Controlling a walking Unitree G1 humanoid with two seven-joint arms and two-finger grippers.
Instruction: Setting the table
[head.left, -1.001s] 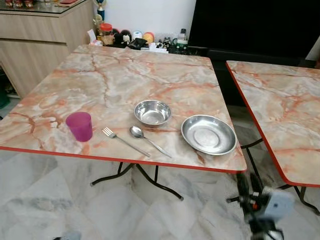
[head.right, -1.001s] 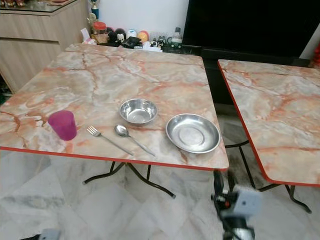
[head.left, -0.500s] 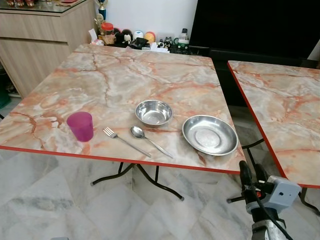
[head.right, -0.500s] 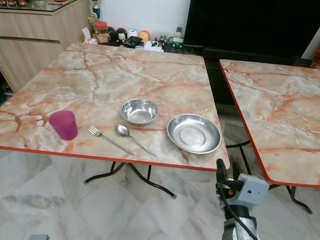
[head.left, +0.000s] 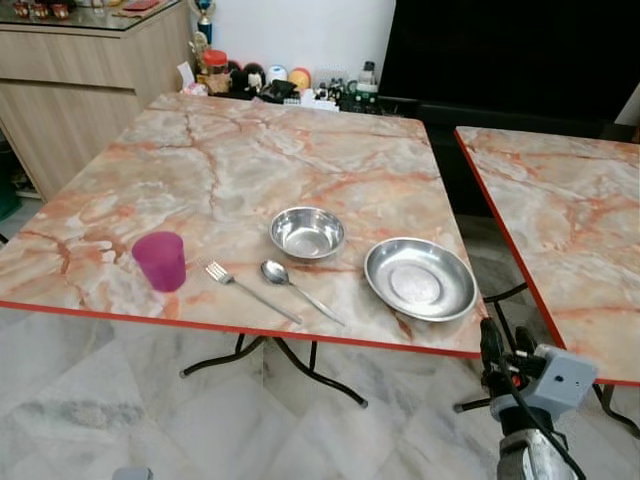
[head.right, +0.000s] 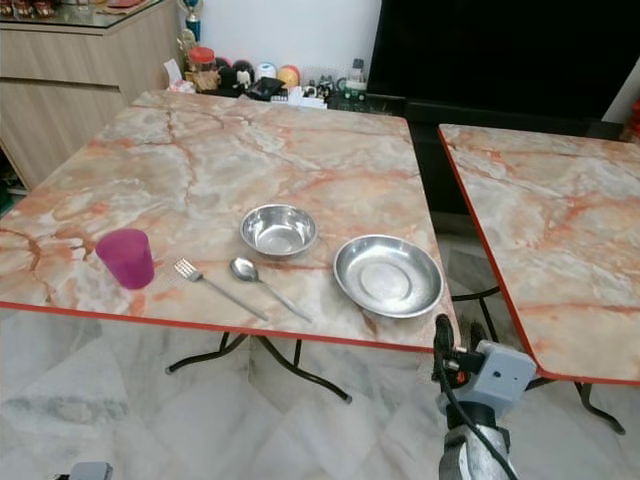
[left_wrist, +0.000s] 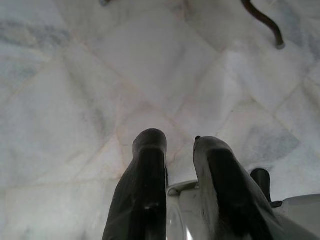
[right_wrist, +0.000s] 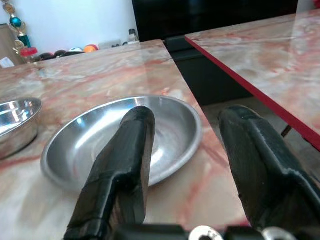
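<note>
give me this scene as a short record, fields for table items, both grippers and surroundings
table: marble-pattern top with red edge
cup: purple, upright, near the front left edge
fork: right of the cup
spoon: beside the fork
bowl: steel, behind the spoon
plate: steel, right of the bowl
right gripper: open, above the table edge, aimed at the plate
left gripper: open, over the marble floor
second table: to the right

A purple cup, fork, spoon, bowl and plate line the marble table's near edge.
</note>
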